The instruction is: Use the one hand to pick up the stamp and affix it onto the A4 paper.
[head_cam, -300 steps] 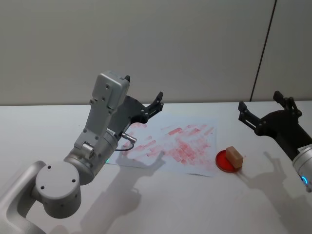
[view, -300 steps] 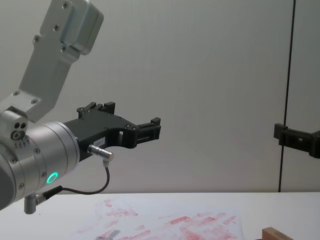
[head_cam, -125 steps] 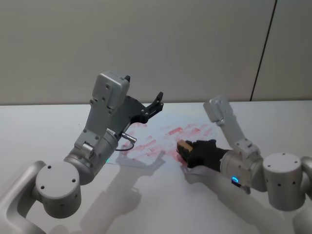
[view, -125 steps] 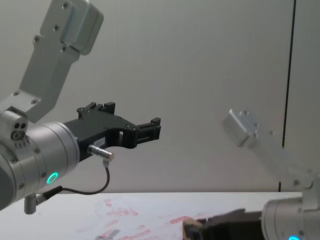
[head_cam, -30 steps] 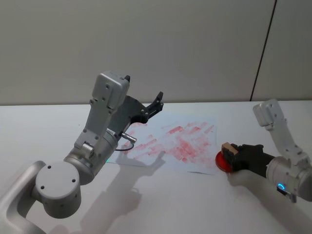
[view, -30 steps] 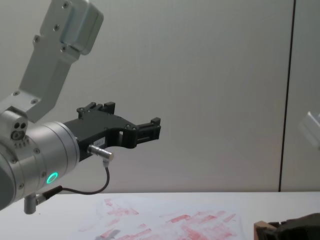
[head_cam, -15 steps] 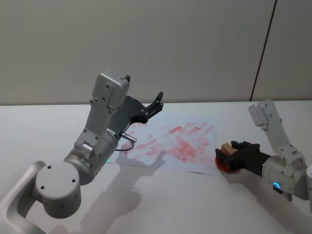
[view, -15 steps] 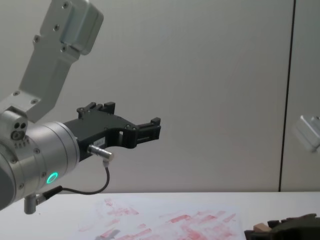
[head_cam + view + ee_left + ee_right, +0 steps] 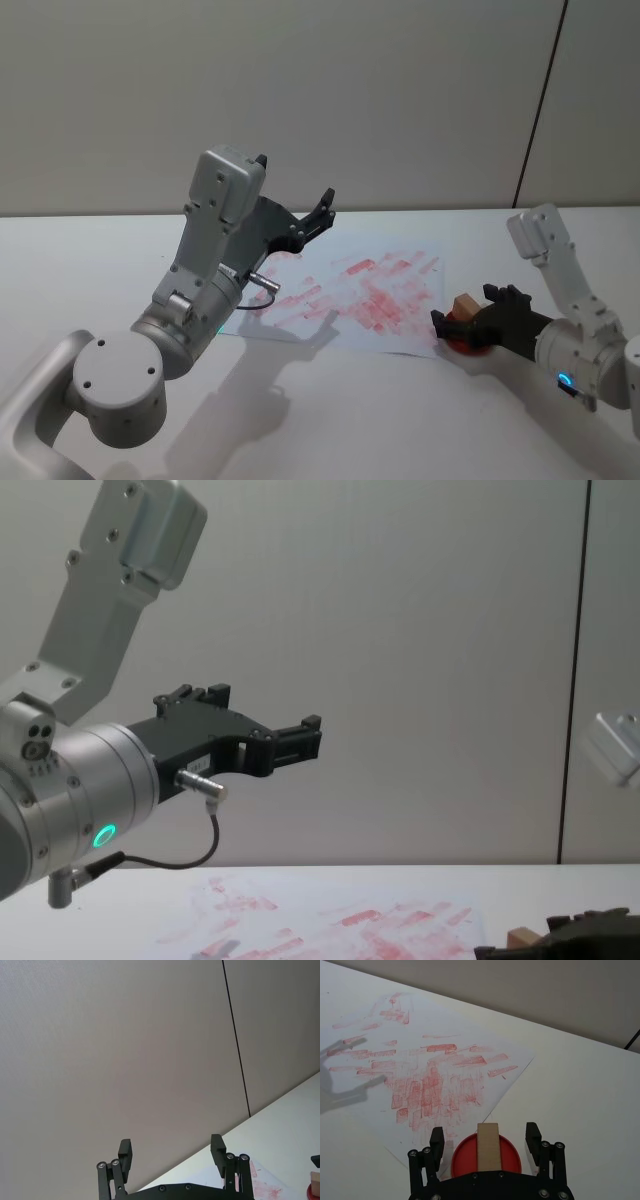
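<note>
— Holding anything, that right gripper [image 9: 484, 1142] at lower right?
— No; I'm seeing its jaws spread wide either side of the stamp [image 9: 488, 1148], which is sitting on the red pad [image 9: 510, 1154] beside the A4 paper [image 9: 375, 296].

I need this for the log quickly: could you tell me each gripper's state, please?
Left gripper: open, empty, raised.
Right gripper: open around the stamp.

A pale bare-wood stamp [image 9: 488, 1147] stands on a glossy red plastic ink pad [image 9: 510, 1152]. The A4 paper [image 9: 427, 1077] is matt white with smudgy red ink. The right gripper [image 9: 486, 1142] is matt black plastic.
</note>
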Available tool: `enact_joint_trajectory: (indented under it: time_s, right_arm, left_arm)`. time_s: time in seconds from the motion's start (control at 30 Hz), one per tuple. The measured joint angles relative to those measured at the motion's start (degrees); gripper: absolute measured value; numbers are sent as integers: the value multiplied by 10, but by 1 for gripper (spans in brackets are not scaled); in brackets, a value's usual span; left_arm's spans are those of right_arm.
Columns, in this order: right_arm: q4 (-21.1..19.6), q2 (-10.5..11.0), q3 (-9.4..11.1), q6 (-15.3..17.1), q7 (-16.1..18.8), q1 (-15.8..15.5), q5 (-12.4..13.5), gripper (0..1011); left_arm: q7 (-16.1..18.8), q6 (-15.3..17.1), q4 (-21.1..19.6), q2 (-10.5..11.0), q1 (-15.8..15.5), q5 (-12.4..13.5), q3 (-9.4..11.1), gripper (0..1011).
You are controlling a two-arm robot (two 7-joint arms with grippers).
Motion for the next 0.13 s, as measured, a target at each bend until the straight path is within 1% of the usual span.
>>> enact_joint_trajectory:
  time_s: [0.13]
  right_arm:
    - [1,0,0,0,0,0,0,1001]
  left_arm:
    - [0,0,0,0,0,0,0,1002]
